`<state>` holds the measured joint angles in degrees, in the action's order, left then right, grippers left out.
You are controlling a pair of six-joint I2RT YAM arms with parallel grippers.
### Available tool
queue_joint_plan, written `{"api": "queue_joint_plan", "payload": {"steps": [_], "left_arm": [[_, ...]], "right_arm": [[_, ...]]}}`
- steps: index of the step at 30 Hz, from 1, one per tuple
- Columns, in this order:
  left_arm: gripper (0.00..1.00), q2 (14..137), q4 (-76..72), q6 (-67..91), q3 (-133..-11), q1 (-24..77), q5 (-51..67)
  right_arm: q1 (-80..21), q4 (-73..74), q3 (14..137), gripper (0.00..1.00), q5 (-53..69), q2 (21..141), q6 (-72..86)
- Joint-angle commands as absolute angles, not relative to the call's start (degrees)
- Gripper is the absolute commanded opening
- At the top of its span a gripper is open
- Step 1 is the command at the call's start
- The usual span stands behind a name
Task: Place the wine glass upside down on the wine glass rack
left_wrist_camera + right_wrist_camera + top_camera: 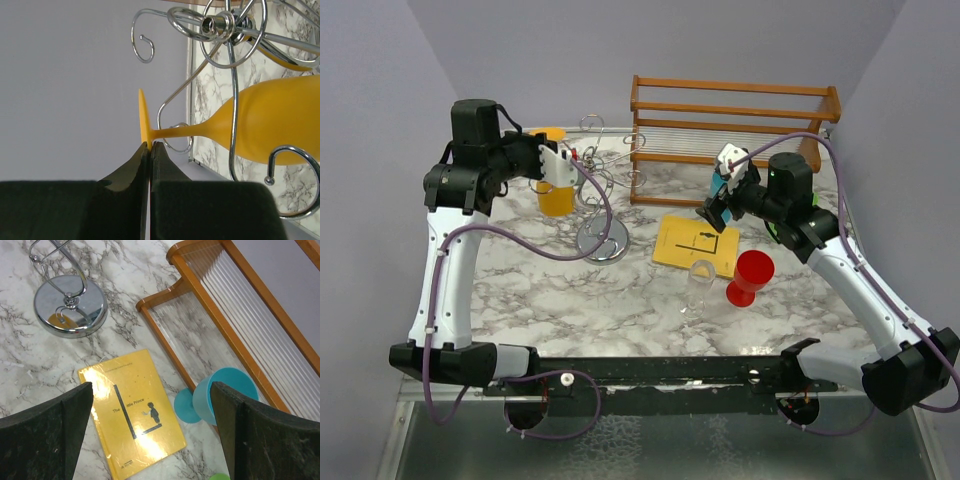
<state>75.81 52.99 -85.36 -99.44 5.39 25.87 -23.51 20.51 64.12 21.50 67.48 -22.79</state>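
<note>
A yellow wine glass (pixel 557 197) hangs upside down beside the silver wire wine glass rack (pixel 603 240), foot uppermost. My left gripper (pixel 558 166) is shut on the rim of its foot. In the left wrist view the fingertips (pixel 150 146) pinch the thin yellow foot. The glass's (pixel 280 125) stem runs through a curled arm of the rack (pixel 220 22). I cannot tell whether the stem rests on the wire. My right gripper (pixel 151 387) stands wide open above the table, holding nothing, to the right of the rack's round base (pixel 70 305).
A yellow book (pixel 698 245) lies mid-table, with a clear glass (pixel 701 278) and a red wine glass (pixel 750 277) in front of it. A blue wine glass (pixel 225 395) stands upright by the wooden slatted rack (pixel 735 110) at the back right.
</note>
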Motion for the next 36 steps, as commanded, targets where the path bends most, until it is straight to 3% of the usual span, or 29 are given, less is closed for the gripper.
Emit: {"api": "queue_joint_plan", "payload": {"steps": [1, 13, 28, 36], "left_arm": [[0.00, 76.56, 47.75, -82.94, -98.25, 5.91, 31.92], [0.00, 78.34, 36.81, -76.21, -94.90, 7.62, 21.83], [0.01, 77.29, 39.31, -76.63, -94.19, 7.78, 12.11], [0.03, 75.63, 43.18, -76.90, -92.92, 7.92, 15.01]], "right_arm": [[-23.09, 18.85, 63.81, 1.00, 22.24, 67.77, -23.33], [-22.82, 18.81, 63.37, 1.00, 22.04, 67.74, -23.80], [-22.85, 19.30, 63.45, 1.00, 22.24, 68.47, -23.93], [-22.85, 19.38, 63.54, 1.00, 22.31, 68.20, -23.96]]}}
